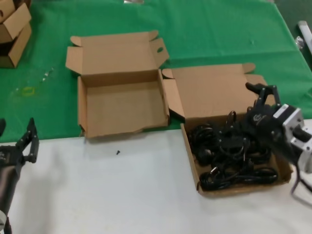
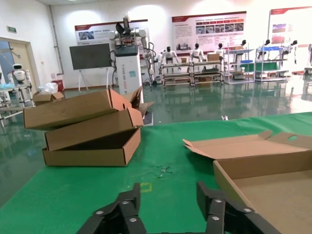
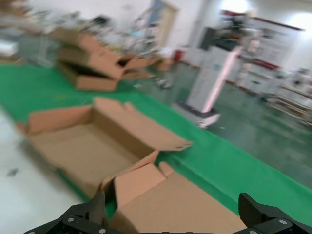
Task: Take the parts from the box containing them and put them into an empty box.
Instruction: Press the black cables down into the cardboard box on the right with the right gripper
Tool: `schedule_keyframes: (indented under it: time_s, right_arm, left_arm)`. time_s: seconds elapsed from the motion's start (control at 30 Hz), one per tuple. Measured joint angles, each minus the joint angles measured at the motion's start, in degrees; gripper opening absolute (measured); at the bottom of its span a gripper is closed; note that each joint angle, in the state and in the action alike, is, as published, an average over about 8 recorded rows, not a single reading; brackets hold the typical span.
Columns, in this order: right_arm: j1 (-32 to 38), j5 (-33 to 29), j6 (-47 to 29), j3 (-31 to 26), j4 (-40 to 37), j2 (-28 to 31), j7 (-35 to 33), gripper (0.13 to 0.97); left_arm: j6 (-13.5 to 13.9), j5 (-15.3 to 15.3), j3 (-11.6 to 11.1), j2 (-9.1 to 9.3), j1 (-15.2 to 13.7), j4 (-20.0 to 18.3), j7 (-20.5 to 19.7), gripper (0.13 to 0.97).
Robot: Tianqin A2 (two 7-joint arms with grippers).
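1. The right gripper (image 1: 261,100) hangs over the far right part of the full box (image 1: 192,163), which sits at the right edge of the tabletop, on the white sheet (image 1: 122,195) with its open lid over the green cloth (image 1: 209,29).
2. Its fingers are spread wide in the right wrist view, with nothing between them. It is not yet down on the load.
3. The cords (image 1: 229,156) lie in that box as one black tangle, loops over loops, with plugs poking out near the front wall.
4. My read on handling: they are soft, limp and rubbery. They are not fragile, but they are likely to drag their neighbours up when one loop is lifted.
5. The best hold looks like a raised loop at the top of the heap, or a moulded plug, which is stiffer and less likely to slip.
6. The empty box (image 1: 122,112) waits just beside it on the left, lid folded back and the floor bare.
7. The left gripper (image 1: 17,141) is parked at the near left edge of the tabletop, its jaws apart and holding nothing.
8. Spare cartons (image 2: 87,129) are stacked at the far left corner, well away from the action.
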Motion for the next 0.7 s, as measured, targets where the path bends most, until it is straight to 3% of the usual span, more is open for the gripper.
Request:
schedule_keyframes:
  time_s: [0.17, 0.4, 0.53, 0.7]
  right_arm:
    - [5.0, -1.8, -11.0, 0.1, -2.5, 4.9, -2.3, 0.966]
    - [16.2, -3.9, -28.4, -2.1, -8.3, 9.1, -10.6, 0.966]
    - [23.2, -4.6, -38.5, -5.2, -11.9, 10.2, -15.8, 0.966]
    - [30.4, -6.9, -50.0, -8.1, -16.3, 10.0, -21.3, 0.966]
  left_arm:
    - [0.0, 0.0, 0.0, 0.0, 0.0, 0.0, 0.0, 0.449]
    - [0.0, 0.0, 0.0, 0.0, 0.0, 0.0, 0.0, 0.29]
    - [0.0, 0.0, 0.0, 0.0, 0.0, 0.0, 0.0, 0.29]
    - [0.0, 0.0, 0.0, 0.0, 0.0, 0.0, 0.0, 0.222]
